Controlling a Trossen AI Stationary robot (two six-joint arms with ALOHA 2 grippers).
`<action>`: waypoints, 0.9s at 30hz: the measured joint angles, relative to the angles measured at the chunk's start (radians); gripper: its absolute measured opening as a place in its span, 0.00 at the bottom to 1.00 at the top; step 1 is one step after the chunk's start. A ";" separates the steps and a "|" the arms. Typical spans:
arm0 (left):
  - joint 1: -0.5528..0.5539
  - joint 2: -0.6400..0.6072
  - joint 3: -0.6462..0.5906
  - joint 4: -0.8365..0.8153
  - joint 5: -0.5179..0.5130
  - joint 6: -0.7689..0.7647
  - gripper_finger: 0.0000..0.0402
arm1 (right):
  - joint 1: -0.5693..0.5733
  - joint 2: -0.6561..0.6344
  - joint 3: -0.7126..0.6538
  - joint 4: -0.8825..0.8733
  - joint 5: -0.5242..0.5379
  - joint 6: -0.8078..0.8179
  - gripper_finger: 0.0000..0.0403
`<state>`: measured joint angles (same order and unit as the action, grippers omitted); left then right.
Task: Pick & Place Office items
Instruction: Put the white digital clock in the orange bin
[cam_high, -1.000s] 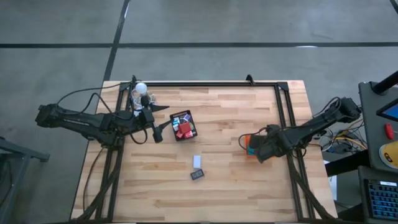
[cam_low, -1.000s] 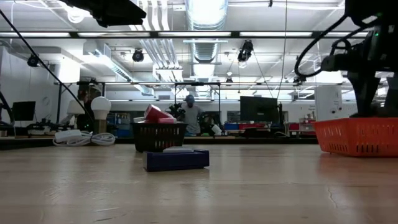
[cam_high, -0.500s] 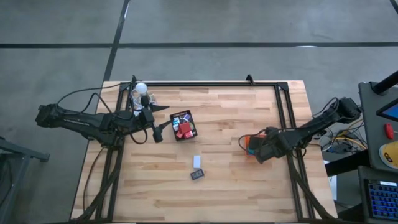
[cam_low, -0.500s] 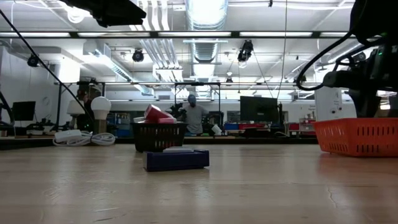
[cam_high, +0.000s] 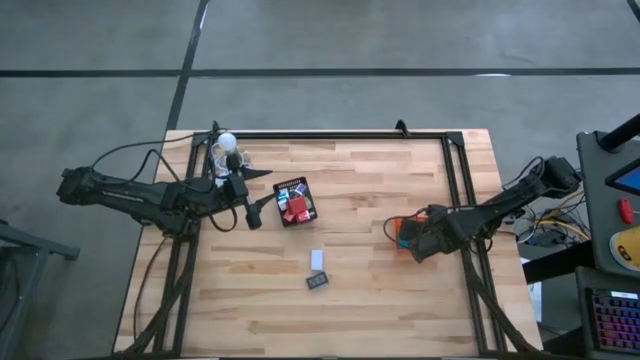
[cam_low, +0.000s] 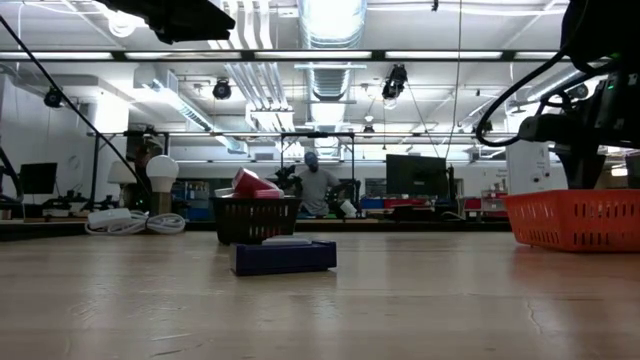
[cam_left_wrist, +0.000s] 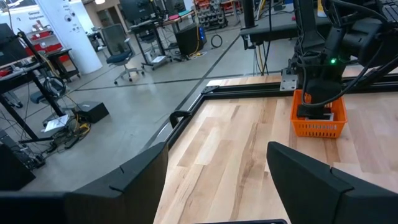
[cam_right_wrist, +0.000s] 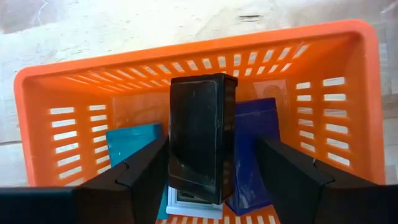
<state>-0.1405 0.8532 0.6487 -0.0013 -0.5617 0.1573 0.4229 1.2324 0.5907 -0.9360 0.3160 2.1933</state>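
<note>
A black mesh tray (cam_high: 295, 201) sits on the wooden tabletop (cam_high: 350, 290) at about ten o'clock from its middle, and an orange tray (cam_high: 397, 231) at about three o'clock. A white bulb (cam_high: 227, 141) with cords stands near the eleven o'clock corner. In the room behind, a person (cam_low: 315, 186) stands among desks and monitors.

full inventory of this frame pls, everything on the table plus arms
Orange plastic basket: 1, table's right side, under the right gripper.
Black rectangular block: 1, in the orange basket.
Dark blue flat piece: 1, in the basket.
Teal flat piece: 1, in the basket.
Black mesh tray: 1, left of centre, holding red and other pieces.
White flat rectangle: 1, table centre.
Dark block: 1, beside it.
White round bulb: 1, far left corner.
Left gripper: open, beside the mesh tray.
Right gripper: open, above the basket.
</note>
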 joint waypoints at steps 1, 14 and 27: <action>0.000 0.000 0.000 0.000 0.000 0.000 0.69 | 0.000 0.000 0.000 0.000 -0.001 0.000 0.59; 0.000 0.000 0.000 0.000 0.000 0.000 0.69 | 0.000 -0.048 0.041 0.000 0.066 -0.153 0.61; 0.000 0.000 0.000 0.000 0.000 0.000 0.69 | -0.004 -0.014 0.175 0.386 0.373 -0.656 0.62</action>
<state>-0.1403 0.8535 0.6487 -0.0013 -0.5617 0.1570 0.4187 1.2189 0.7662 -0.5496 0.6891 1.5374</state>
